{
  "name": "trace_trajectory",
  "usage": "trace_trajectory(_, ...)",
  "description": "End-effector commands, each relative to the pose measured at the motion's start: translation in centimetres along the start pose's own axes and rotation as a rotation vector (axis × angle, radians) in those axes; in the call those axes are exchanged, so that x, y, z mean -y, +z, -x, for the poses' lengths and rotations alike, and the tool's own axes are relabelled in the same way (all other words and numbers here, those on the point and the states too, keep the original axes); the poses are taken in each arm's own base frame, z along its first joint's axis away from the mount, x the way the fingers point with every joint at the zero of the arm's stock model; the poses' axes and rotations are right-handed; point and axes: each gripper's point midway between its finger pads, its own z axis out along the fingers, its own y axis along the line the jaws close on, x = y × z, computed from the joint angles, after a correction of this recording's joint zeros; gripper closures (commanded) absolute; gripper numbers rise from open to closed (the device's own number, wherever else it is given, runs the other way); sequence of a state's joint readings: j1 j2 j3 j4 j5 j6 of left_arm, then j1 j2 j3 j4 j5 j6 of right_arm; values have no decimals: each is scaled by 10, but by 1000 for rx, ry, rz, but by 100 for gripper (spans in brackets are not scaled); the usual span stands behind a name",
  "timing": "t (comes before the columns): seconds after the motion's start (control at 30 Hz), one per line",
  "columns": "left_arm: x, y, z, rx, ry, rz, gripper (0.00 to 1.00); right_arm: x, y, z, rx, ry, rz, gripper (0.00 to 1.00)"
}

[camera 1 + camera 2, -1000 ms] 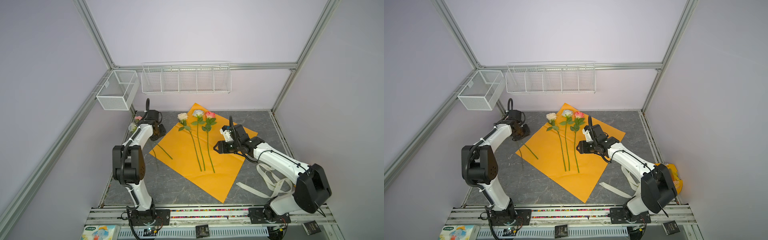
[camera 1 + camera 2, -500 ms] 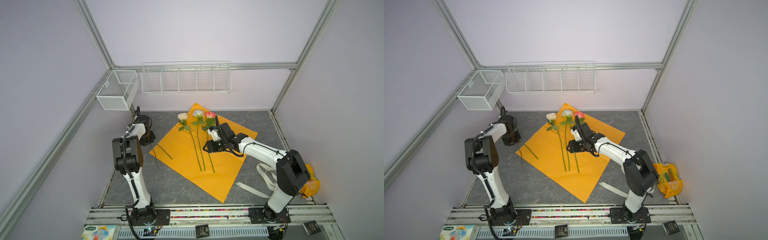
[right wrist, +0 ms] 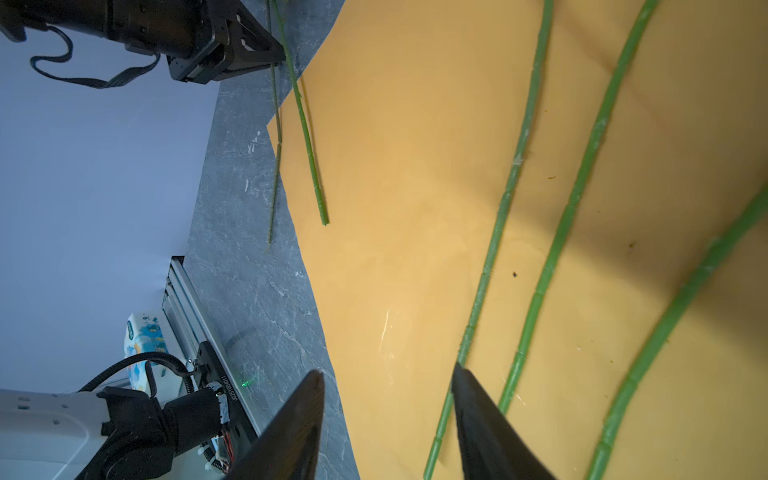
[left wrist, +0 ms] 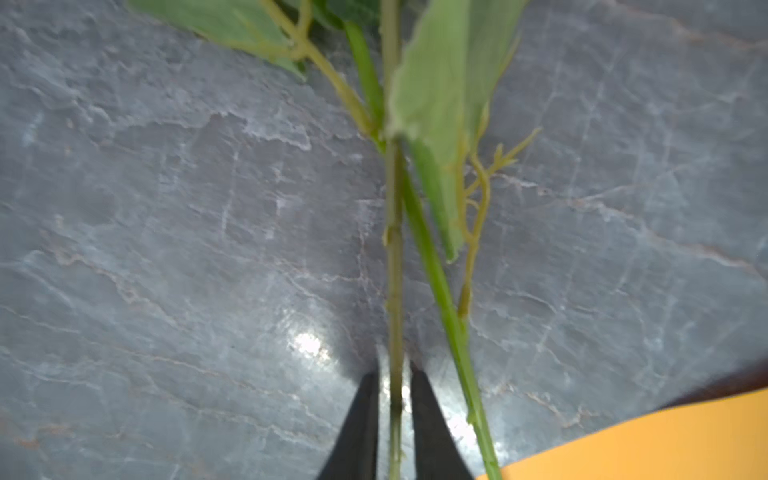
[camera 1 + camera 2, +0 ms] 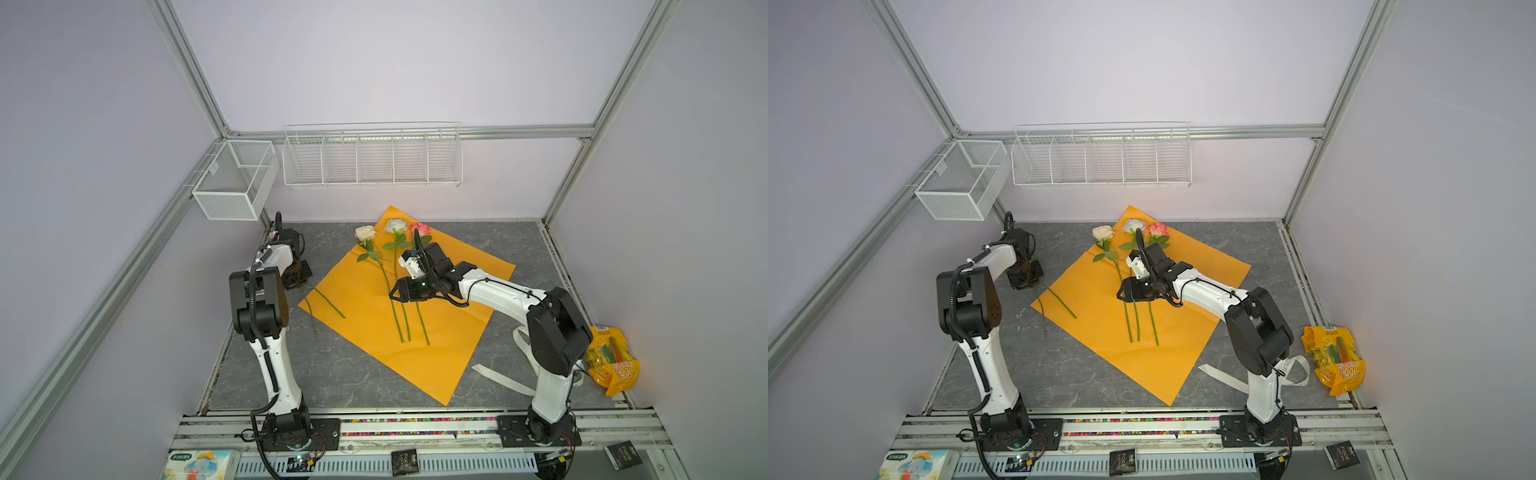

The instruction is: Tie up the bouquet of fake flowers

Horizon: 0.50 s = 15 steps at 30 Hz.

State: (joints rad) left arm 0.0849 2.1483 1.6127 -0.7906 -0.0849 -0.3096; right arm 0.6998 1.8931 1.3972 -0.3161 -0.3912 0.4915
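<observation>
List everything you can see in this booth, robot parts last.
table: one, grey
fake roses: three, cream, white and pink, on the sheet
other fake flowers: two, leafy, stem ends at the sheet's left corner
wrapping sheet: one, orange, centre
ribbon: one, cream, front right
snack bag: one, yellow, right edge
wire baskets: two, white, hanging at the back-left
tissue pack: one, colourful, front left
sachets: two, black, front rail
left gripper: one, black, jaws nearly together astride one leafy flower's stem
right gripper: one, black, jaws open above the sheet
</observation>
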Motion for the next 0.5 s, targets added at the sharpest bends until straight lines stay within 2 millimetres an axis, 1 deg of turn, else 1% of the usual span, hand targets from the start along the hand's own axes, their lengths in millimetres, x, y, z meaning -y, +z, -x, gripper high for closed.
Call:
trace_trajectory(0.0,1,4,-3,-26,25,-5,95,-14,-2,5,12,0,32,47)
trace_trajectory(0.07,3,-4,-3,-24,34,-18,99,-14,-5,5,17,0,24,47)
trace_trajectory(0.13,4,-21,-1,-6,38,-40,100,-12,-13,4,29,-10,-7,47)
trace_trajectory(0.27,21,-70,-1,37,75,-137,100,-2,-43,7,100,-21,-93,47)
trace_trajectory(0.33,37,-94,-8,67,127,-155,100,10,-60,8,144,0,-147,47)
trace_trajectory(0.4,57,-115,-19,95,164,-157,100,29,-81,7,197,45,-213,47)
trace_trajectory(0.47,85,-128,-34,94,191,-222,100,49,-98,1,231,100,-263,47)
